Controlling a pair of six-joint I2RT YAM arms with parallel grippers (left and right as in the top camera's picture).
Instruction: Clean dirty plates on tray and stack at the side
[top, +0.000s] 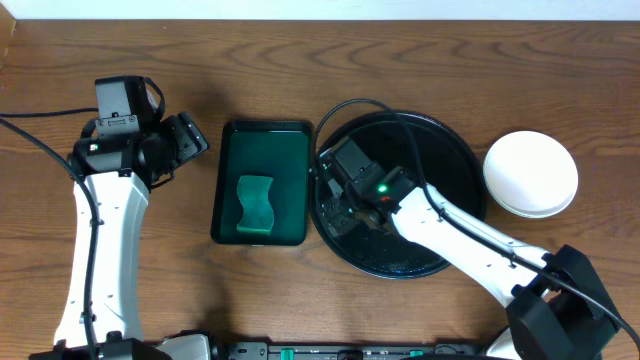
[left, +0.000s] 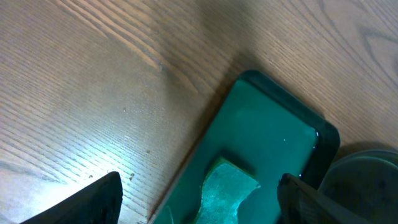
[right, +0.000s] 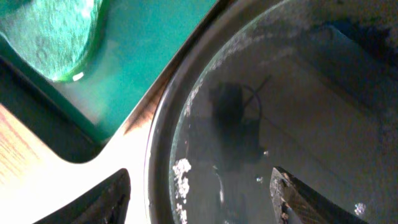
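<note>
The round black tray (top: 450, 160) lies right of centre with no plate showing on it. Its wet floor (right: 298, 93) carries flecks of foam near the rim. White plates (top: 530, 173) sit stacked on the table to the right of the tray. My right gripper (top: 338, 212) hovers over the tray's left edge. It is open (right: 199, 199) and holds nothing, with one finger outside the rim and one inside. My left gripper (top: 190, 140) hangs open and empty (left: 199, 211) above the table, just left of the green tray.
A rectangular dark green tray (top: 285, 150) stands between the arms and touches the black tray's left side. A green sponge (top: 255, 205) lies in it (left: 227, 193). Bare wooden table (left: 93, 81) stretches to the left and along the back.
</note>
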